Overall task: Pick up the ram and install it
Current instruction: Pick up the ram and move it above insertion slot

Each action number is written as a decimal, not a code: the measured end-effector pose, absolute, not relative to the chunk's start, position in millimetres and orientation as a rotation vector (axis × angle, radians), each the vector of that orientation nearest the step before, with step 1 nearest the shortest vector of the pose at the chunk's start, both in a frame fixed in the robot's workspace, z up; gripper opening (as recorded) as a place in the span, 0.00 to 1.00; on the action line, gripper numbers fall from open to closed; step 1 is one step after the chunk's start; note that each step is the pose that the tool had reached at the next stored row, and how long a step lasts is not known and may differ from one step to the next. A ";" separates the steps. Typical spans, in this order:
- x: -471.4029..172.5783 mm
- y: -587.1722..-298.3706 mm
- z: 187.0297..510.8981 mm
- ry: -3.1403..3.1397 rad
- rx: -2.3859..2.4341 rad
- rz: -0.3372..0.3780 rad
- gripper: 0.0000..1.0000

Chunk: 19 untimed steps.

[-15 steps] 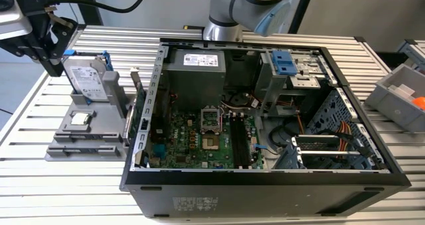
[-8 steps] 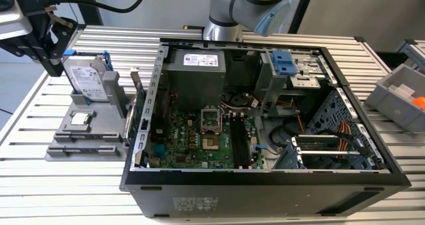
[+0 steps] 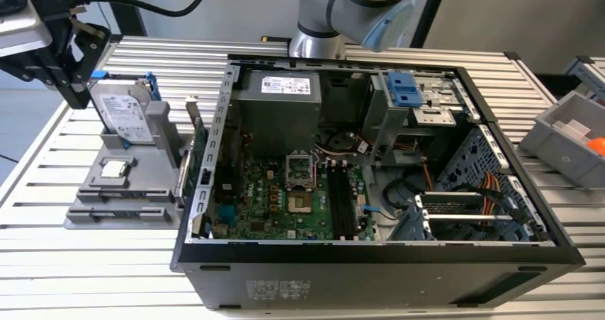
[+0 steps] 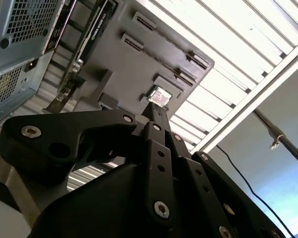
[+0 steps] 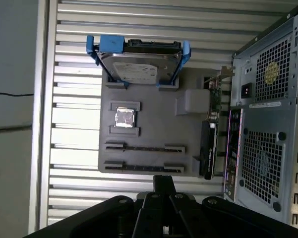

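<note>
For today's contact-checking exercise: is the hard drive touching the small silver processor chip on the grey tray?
Apart. The first wrist view shows bare grey tray between the hard drive and the processor chip.

— Desk: What off-task stock is on the bench?
— Operator: My exterior view logs an open computer case [image 3: 378,253] mid slatted table [image 3: 95,284]. Inside is a green motherboard [image 3: 274,207], with a silver power supply [image 3: 279,107] at its twelve o'clock.
— Desk: And outside the case?
— Operator: I list a grey holder [image 3: 85,217] at nine o'clock, carrying a hard drive [image 3: 123,115] on edge and a processor chip [image 3: 115,168] lying flat. A grey bin [image 3: 567,132] sits at three o'clock with something orange [image 3: 596,144] in it.
</note>
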State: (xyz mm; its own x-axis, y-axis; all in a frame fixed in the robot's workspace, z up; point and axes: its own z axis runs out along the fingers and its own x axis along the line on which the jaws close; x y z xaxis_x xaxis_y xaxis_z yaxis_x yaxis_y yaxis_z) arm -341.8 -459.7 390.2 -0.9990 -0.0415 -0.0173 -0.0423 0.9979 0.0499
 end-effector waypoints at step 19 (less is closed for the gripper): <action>-341.8 -459.7 390.2 3.110 -0.344 0.081 0.00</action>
